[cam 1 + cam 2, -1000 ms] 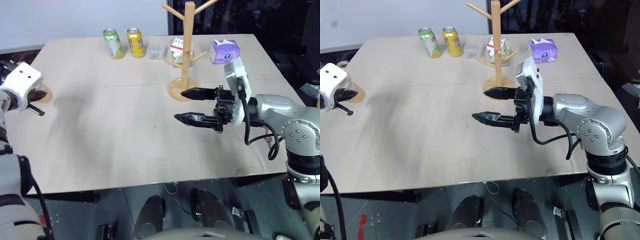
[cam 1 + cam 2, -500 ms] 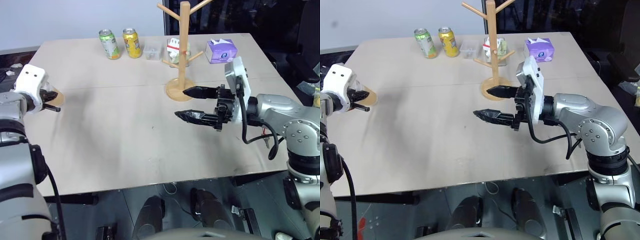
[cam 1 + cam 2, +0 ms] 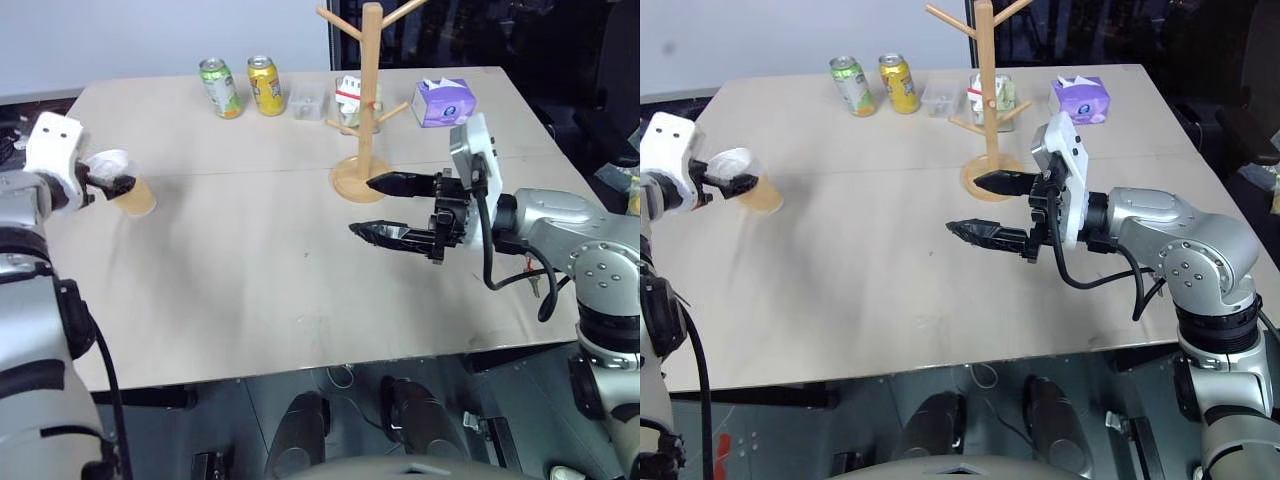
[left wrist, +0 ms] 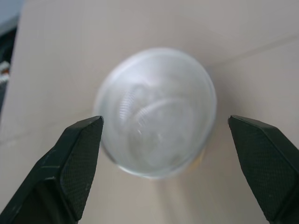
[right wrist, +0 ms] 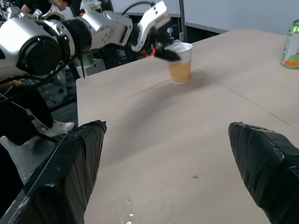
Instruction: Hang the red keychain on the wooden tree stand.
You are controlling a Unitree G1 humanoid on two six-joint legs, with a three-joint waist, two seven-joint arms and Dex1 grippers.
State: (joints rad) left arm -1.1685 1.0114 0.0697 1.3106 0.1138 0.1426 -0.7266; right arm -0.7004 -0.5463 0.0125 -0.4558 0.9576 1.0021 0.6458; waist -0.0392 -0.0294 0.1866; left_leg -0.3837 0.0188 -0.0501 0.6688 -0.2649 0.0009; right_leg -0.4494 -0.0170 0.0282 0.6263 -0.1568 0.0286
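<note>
At my left fingertips, a cup; the keychain lies by my right forearm.

Between the black fingers of my left gripper [image 4: 166, 120], spread wide and touching nothing, sits a paper cup [image 3: 752, 185]; blurred shapes lie inside, and I can't tell what they are. My right gripper [image 3: 361, 208] hangs with its jaws apart just beside the base of the wooden tree stand [image 3: 370, 100]. The risk, I judge: the cup looks light and stands near the table's edge, so one clipped finger could tip it over. The pale wood table [image 3: 250, 280] carries two cans [image 3: 246, 86] and a tissue box [image 3: 445, 100] beyond my right gripper; dark glass and a pale wall behind.
</note>
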